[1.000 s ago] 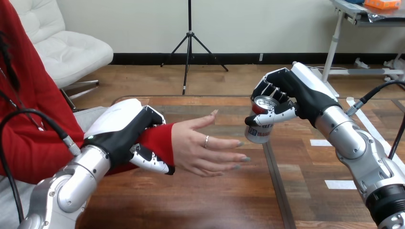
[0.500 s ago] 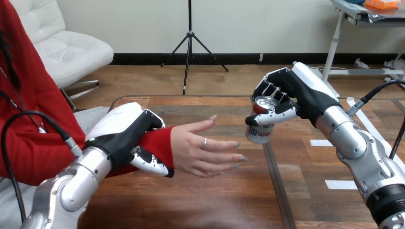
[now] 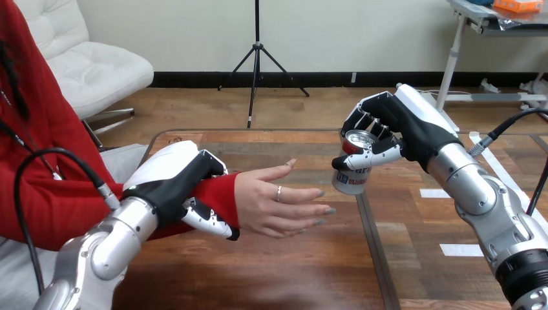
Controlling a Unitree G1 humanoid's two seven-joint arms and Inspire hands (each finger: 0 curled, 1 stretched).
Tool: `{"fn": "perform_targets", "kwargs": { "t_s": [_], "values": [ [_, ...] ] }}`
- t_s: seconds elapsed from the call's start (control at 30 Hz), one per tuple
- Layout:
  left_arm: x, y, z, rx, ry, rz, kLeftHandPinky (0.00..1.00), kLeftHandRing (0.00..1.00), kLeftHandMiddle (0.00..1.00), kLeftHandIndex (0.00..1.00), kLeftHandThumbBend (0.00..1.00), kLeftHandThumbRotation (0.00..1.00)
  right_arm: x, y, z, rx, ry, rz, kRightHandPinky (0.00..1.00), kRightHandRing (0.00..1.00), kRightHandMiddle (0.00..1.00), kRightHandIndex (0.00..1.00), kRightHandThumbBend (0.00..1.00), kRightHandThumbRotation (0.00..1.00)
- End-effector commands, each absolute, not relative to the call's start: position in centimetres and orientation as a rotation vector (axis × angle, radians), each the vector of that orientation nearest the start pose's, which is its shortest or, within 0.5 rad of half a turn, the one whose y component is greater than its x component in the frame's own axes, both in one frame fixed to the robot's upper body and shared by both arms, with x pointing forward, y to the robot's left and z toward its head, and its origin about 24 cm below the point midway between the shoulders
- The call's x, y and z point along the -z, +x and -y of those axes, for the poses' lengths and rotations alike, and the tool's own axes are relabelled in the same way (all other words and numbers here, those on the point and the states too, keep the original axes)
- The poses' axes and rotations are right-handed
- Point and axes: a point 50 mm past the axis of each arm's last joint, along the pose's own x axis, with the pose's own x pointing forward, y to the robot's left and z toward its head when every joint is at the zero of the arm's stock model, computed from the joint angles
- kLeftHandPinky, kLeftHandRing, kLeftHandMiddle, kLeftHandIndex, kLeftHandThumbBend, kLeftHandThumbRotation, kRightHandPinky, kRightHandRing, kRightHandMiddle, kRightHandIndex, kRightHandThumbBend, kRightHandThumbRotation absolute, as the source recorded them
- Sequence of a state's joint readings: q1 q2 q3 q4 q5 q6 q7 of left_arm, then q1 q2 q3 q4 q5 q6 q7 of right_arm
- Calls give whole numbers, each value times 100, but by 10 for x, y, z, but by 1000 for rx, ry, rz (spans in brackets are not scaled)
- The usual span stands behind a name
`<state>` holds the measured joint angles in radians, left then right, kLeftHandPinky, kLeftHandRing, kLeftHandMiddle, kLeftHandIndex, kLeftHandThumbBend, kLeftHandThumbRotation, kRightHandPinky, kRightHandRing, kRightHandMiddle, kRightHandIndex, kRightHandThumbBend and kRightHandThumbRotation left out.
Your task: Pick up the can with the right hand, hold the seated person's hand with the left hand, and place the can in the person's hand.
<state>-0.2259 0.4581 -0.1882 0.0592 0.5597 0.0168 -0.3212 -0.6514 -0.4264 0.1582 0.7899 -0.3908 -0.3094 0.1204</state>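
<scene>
Surface: wooden table (image 3: 310,271), brown boards with a worn sheen, filling the lower two thirds of the frame. A dark seam (image 3: 373,245) runs from mid-frame down to the bottom edge, right of centre. Two white patches lie flat on the boards at the right, one (image 3: 434,192) mid-height and one (image 3: 460,249) lower.

Left of centre: the left hand (image 3: 178,177) comes up from the lower left on a silver forearm. Its fingers are curled over the top of the person's wrist, which is in a red sleeve (image 3: 218,194). Its thumb (image 3: 210,223) is hooked underneath, so the wrist is clasped.

Centre: the person's hand (image 3: 278,197) reaches out of that clasp toward the right. It is open, with fingers stretched out and the thumb raised, and it is held above the boards. It holds nothing.

Right of centre, upper half: the right hand (image 3: 400,129) enters from the lower right edge. Its fingers are wrapped round the back of the can (image 3: 352,173) and its thumb is laid across the front.

Can: clear of the table, roughly upright with a slight tilt, silver top showing. It is just beyond the person's fingertips and a little higher, not touching them. Nothing lies on the boards between the can and the open hand.
</scene>
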Motion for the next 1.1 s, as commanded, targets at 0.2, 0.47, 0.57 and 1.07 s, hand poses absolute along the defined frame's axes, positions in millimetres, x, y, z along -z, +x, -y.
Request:
{"fn": "perform_targets", "kwargs": {
  "t_s": [0.2,0.47,0.57,1.07],
  "values": [
    [-132,316,-117,451,984,337,20,25,33,34,72,0,-182,385,159,-251,-880,415,34,37,43,45,71,0],
    [-132,320,-108,467,978,343,20,25,33,34,72,0,-183,385,152,-269,-869,444,34,37,43,45,71,0],
    [-132,321,-104,475,971,342,20,25,34,34,72,0,-184,385,150,-273,-858,448,34,37,43,45,72,0],
    [-133,324,-91,492,960,352,19,26,34,35,73,0,-185,386,139,-294,-845,455,32,35,42,44,71,0]
  ]
}}
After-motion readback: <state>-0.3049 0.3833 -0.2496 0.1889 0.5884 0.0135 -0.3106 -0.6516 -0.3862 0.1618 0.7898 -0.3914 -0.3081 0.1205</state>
